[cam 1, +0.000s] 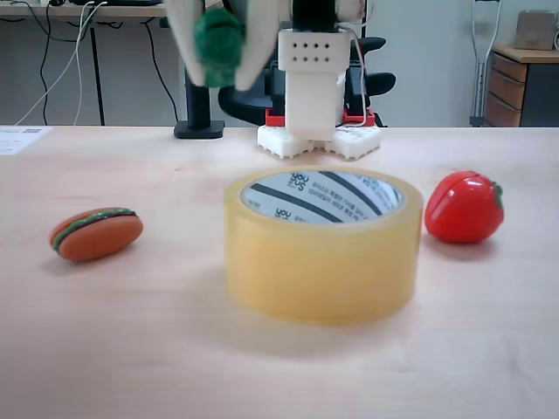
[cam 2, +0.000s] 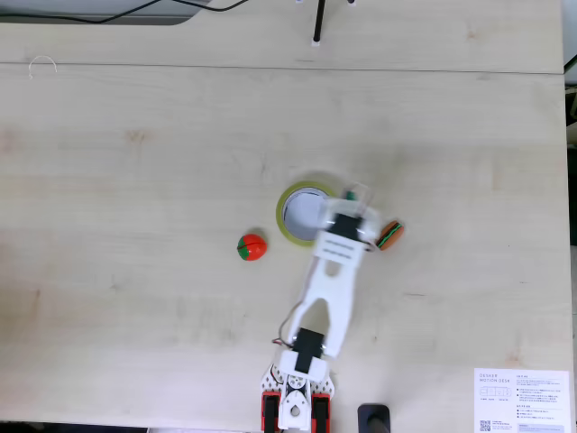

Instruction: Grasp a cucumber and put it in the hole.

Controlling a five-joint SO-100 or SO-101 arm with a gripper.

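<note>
Yellow tape roll is set on the worktop; the cucumber is gripped above by the end effector.

Words I can read from my screen — only a few.
On the white inside ring of the tape roll, around the hole, I see "you" and "us" in black letters, printed twice between thick black stripes. There is more tiny print on that ring, but it is too small for me to read. From above, a white paper sheet lies at the table's corner with lines of small print and a little square code — all too tiny for me to make out.
</note>
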